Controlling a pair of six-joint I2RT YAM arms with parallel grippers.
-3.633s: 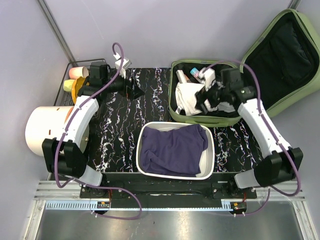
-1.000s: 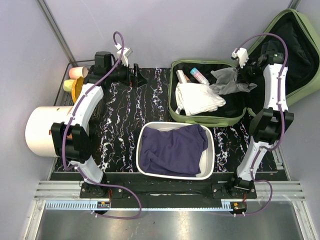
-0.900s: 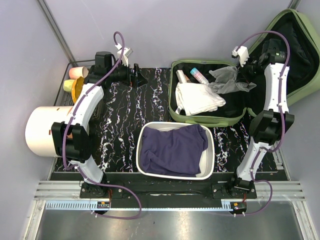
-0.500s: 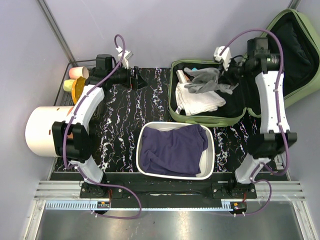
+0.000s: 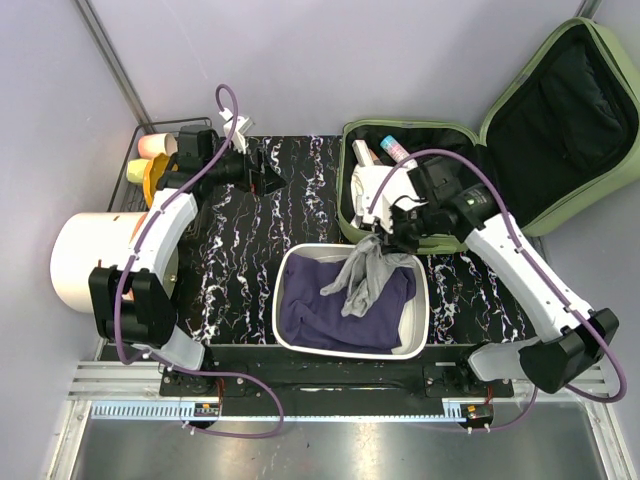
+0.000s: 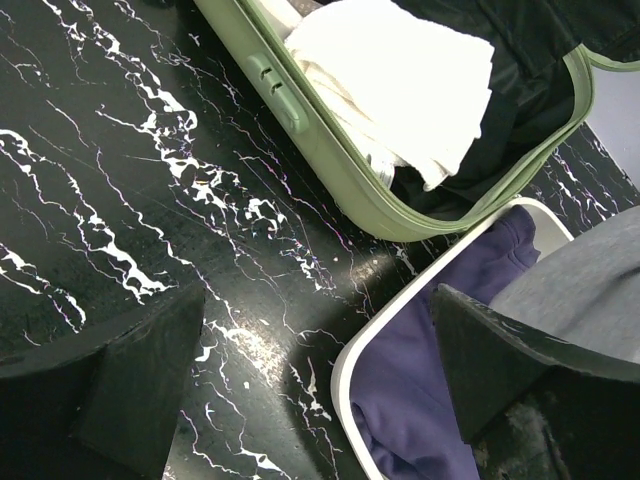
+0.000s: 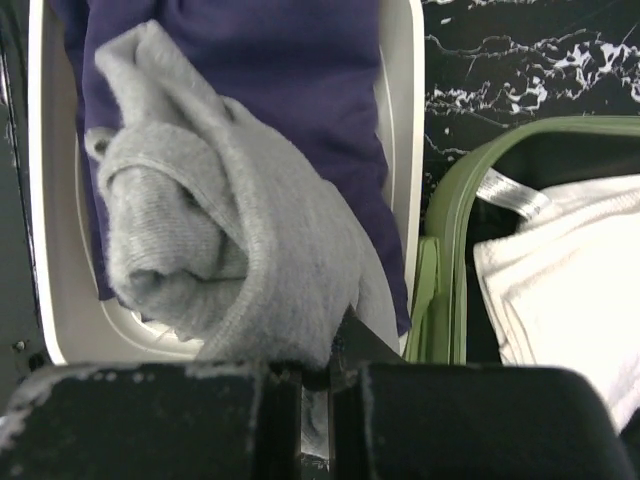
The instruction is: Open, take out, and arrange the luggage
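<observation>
Pinching the grey garment (image 7: 220, 250) by the far edge of the white bin (image 7: 402, 100), your right gripper (image 5: 382, 238) risked draping it over the rim; left gripper (image 5: 265, 178) gaped empty.

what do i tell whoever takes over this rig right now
Left gripper: open, empty, over the table left of the luggage.
Right gripper: shut on the grey garment, which hangs into the white bin onto the purple garment.
Done: luggage open, lid leaning back; purple garment in the bin.
Left: release the grey garment, then take out the white cloth and the small bottle at the far end.
</observation>
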